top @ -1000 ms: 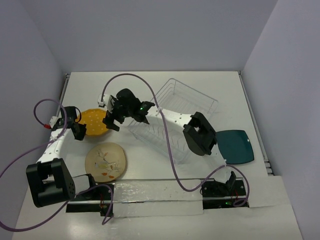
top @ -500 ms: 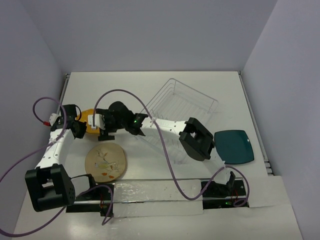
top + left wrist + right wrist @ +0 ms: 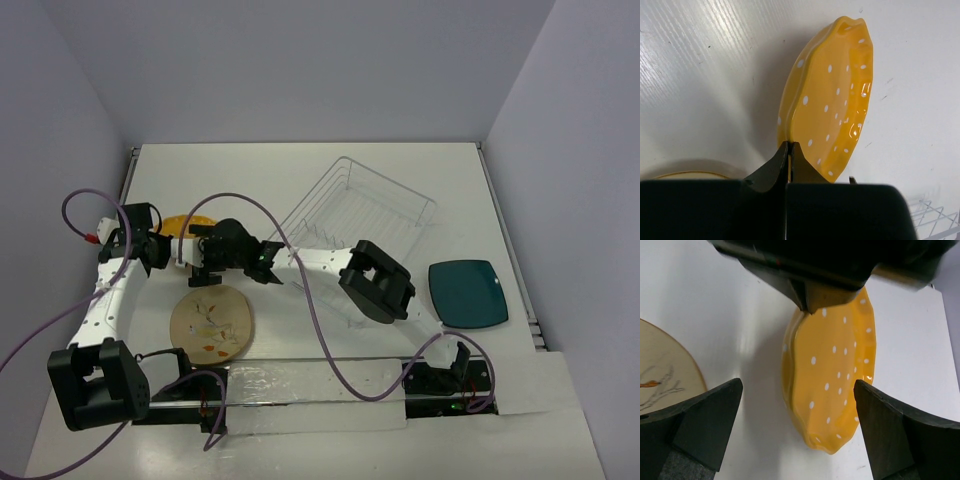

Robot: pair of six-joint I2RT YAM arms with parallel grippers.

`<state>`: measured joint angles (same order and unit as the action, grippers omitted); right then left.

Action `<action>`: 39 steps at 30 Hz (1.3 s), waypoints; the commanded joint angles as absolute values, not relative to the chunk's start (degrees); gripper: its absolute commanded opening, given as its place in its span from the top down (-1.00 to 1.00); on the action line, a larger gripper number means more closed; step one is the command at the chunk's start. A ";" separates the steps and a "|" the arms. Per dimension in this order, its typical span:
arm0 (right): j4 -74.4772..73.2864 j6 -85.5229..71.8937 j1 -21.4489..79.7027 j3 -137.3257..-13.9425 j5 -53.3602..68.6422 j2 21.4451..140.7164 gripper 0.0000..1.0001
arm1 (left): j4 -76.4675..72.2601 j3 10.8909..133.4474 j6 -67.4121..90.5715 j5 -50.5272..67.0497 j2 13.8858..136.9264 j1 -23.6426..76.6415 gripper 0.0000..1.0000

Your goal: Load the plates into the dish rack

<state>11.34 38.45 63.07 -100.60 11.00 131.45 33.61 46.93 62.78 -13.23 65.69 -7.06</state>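
Observation:
The orange-yellow dotted plate (image 3: 832, 105) is tilted up on its edge on the table at the left (image 3: 190, 222). My left gripper (image 3: 790, 149) is shut on its near rim (image 3: 160, 250). My right gripper (image 3: 797, 385) is open, with its fingers on either side of the plate's free end (image 3: 832, 375), not touching it; in the top view it is right beside the plate (image 3: 200, 258). The beige patterned plate (image 3: 212, 322) lies flat in front of it. The dark teal plate (image 3: 468, 293) lies flat at the right. The wire dish rack (image 3: 350, 225) stands in the middle.
The right arm (image 3: 375, 285) reaches across the near side of the rack. Purple cables (image 3: 240, 205) loop over both arms. The beige plate's rim (image 3: 665, 365) lies just in front of my right gripper. A rack corner (image 3: 935, 220) shows in the left wrist view.
My right gripper has moved left from the rack's corner to the orange-yellow plate and now straddles it. My left gripper has shifted slightly, and the plate now shows only as a narrow sliver from above.

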 commanded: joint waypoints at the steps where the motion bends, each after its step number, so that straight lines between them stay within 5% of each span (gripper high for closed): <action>1: 16.44 37.31 62.84 -104.10 4.51 134.05 -0.99 | 30.41 50.67 63.48 -12.13 64.31 -5.93 1.00; 6: 13.54 35.86 62.84 -108.47 2.61 136.25 -0.82 | 30.58 51.24 63.28 -11.78 64.60 -5.53 1.00; 10: 13.45 34.79 62.84 -110.57 -0.32 138.17 -0.23 | 30.12 51.01 63.42 -11.69 64.11 -5.08 1.00; 13: 13.37 33.20 62.82 -112.63 -2.90 139.27 -0.01 | 30.02 51.05 63.24 -11.76 63.87 -4.92 1.00; 20: 11.07 33.84 62.84 -114.80 -3.99 140.25 1.00 | 31.46 52.17 62.52 -13.53 62.97 -4.85 1.00; 25: 11.51 33.17 62.55 -112.67 -5.72 138.27 0.79 | 31.49 51.46 62.93 -15.21 62.44 -5.02 0.94; 27: 11.52 31.82 62.13 -112.60 -5.99 137.54 0.57 | 32.79 51.85 63.20 -15.39 63.93 -5.10 0.31; 29: 11.52 30.72 61.62 -112.93 -7.00 136.86 0.27 | 32.79 51.35 63.88 -15.38 65.87 -5.27 -0.07; 39: 11.60 24.43 59.42 -109.97 -5.07 133.52 -0.48 | 26.79 49.21 65.99 -15.89 74.86 -6.51 -0.24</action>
